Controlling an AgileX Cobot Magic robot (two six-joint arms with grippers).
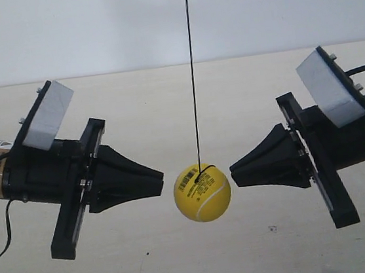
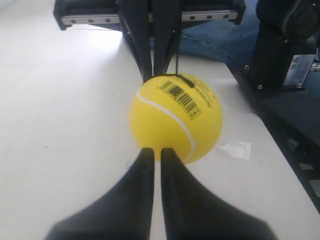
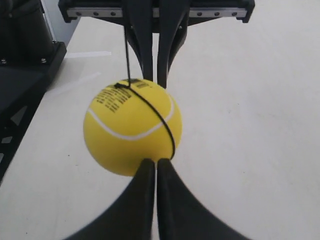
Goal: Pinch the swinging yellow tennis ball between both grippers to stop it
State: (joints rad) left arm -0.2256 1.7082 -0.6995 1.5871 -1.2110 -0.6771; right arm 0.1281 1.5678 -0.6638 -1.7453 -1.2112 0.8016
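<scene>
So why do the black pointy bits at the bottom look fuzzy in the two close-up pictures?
Left wrist view: the left gripper sits close to the lens, so it blurs, while the barcode on the yellow tennis ball is sharp. Right wrist view: same, the right gripper soft-edged, the ball crisp. Exterior view: both in focus, flat light, no strong shadows.

Black cone-shaped jaws, flat cross plates (image 1: 70, 222) (grey-white blocks (image 1: 49, 115) atop)

A yellow tennis ball (image 1: 202, 192) with a barcode sticker hangs on a dark string (image 1: 193, 76). The left claw (image 2: 154, 150) and right claw (image 3: 156, 161), fingers pressed together, sit just beside it at 9 and 3 o'clock.
</scene>
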